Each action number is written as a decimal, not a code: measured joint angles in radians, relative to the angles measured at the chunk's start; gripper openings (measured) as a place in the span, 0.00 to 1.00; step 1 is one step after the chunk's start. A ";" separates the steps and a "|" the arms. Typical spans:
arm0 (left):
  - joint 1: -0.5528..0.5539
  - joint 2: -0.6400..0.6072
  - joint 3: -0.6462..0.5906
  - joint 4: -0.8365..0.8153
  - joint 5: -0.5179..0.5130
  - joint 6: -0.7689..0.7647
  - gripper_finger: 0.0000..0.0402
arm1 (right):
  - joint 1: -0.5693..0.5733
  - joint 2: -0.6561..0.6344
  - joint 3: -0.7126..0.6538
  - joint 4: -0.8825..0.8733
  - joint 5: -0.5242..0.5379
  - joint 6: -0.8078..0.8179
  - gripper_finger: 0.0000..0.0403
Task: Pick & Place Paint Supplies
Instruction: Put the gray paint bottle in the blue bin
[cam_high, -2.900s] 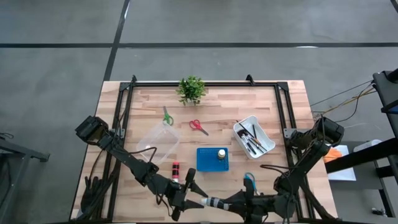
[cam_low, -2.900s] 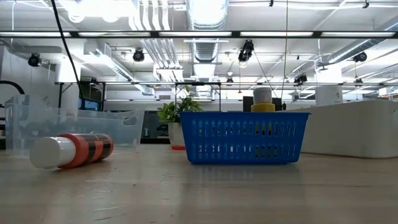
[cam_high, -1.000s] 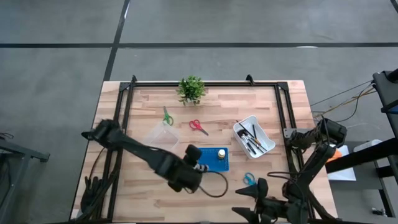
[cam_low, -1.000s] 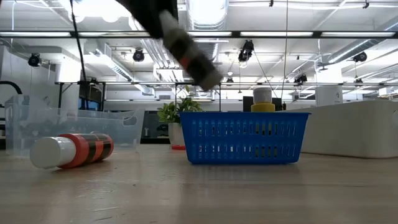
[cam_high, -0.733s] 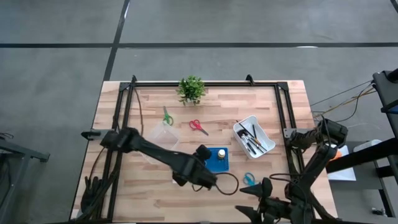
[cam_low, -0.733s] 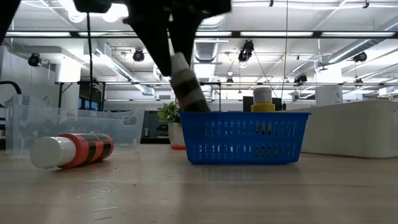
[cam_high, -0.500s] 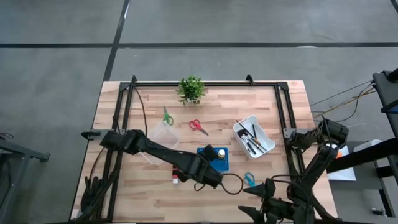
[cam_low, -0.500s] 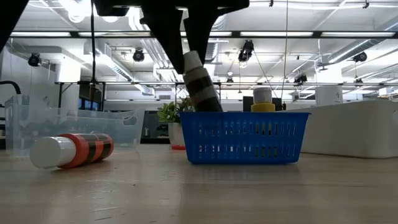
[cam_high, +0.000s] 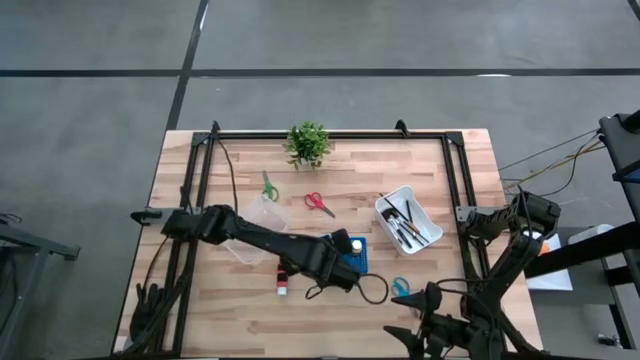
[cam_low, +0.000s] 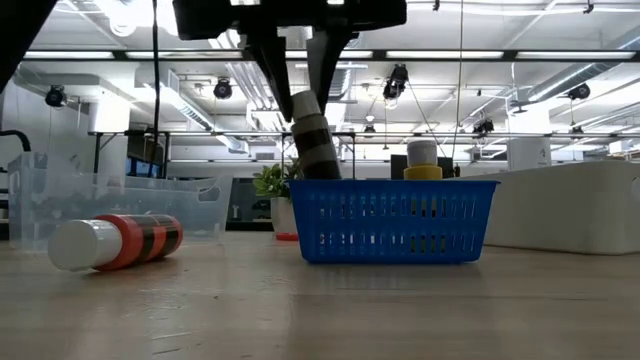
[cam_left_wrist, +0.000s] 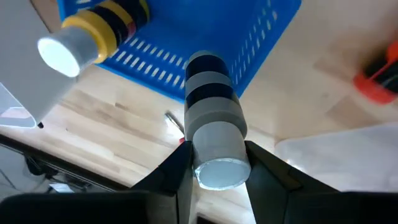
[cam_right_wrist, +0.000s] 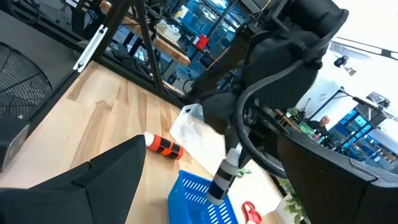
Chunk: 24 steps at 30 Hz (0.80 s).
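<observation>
My left gripper (cam_left_wrist: 214, 177) is shut on a black-and-grey striped paint bottle (cam_low: 315, 140) above the left end of the blue basket (cam_low: 395, 220). A yellow-banded bottle (cam_left_wrist: 93, 31) stands in that basket. On its side on the table, left of the basket, lies a red bottle (cam_high: 283, 275). Blue scissors (cam_high: 400, 288) lie right of the basket, green scissors (cam_high: 268, 187) and red scissors (cam_high: 320, 203) farther back. My right gripper (cam_high: 405, 315) waits open at the near edge, holding nothing. My left gripper pinches the striped bottle at its white-capped end (cam_left_wrist: 214, 158) between its two fingers (cam_left_wrist: 177, 177). The fingers come from above, slanting down. The bottle hangs below them nearly upright, cap up. Its dark lower end (cam_low: 325, 172) is level with the basket's rim.
A clear plastic bin (cam_high: 255, 225) stands left of the basket. A white bin (cam_high: 408, 220) with brushes in it stands to the right. A small green plant (cam_high: 308, 143) stands at the far edge. Bare wood lies along the near edge.
My left gripper has carried the striped bottle away from the near edge and down to the basket's left end, rolling its wrist. The bottle, slanted and high a second ago, now hangs nearly upright with its lower end at the basket's rim.
</observation>
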 joint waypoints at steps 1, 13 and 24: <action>0.005 0.000 0.000 -0.001 0.000 0.023 0.29 | 0.000 0.000 -0.008 0.000 0.000 0.011 0.90; 0.085 0.000 0.000 0.048 0.035 0.208 0.29 | 0.000 0.000 -0.090 0.000 0.023 0.139 0.90; 0.118 0.000 -0.002 0.100 0.087 0.260 0.29 | 0.000 0.000 -0.114 0.000 0.030 0.170 0.90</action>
